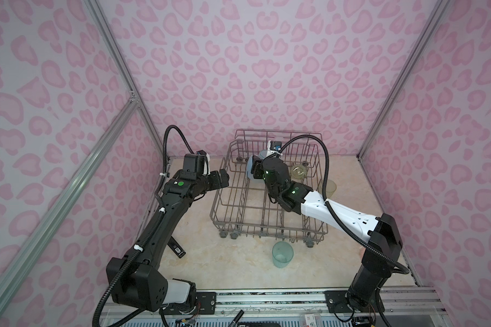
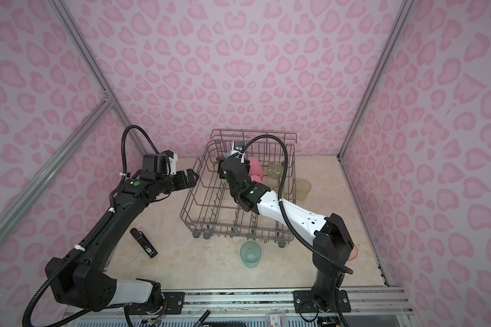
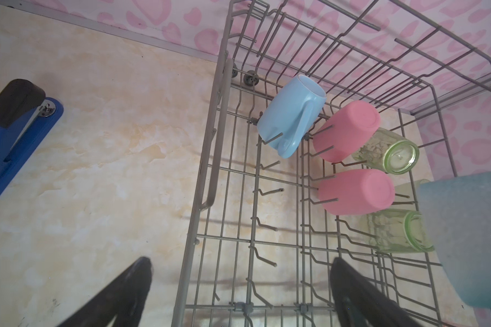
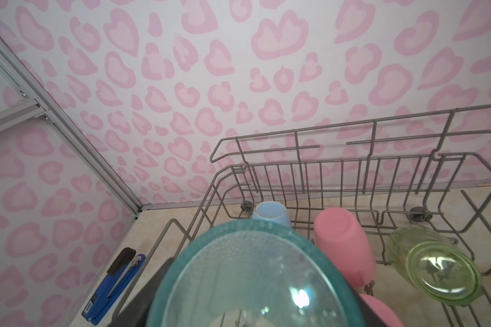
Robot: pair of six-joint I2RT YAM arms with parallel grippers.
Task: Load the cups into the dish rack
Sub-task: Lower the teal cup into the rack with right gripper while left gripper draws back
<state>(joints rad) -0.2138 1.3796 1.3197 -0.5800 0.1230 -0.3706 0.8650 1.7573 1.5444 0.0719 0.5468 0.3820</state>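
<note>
- Gripping a teal cup (image 4: 253, 277), the right gripper (image 1: 256, 170) hangs over the dish rack (image 3: 214, 136), its jaws partway closed around the cup.
- Spread wide and empty, the left gripper (image 1: 224, 179) sits just beside the rack.
- Racked: a blue mug (image 3: 289, 119), two pink cups and two green glasses. A second teal cup (image 1: 282, 253) stands on the table (image 1: 210, 254).
- The stapler (image 3: 17, 136) has a label, but it is too small to read.

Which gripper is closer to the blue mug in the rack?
Right. The right gripper holds a teal cup over the rack, close by the mug; the left gripper hangs open outside the rack's left side.
</note>
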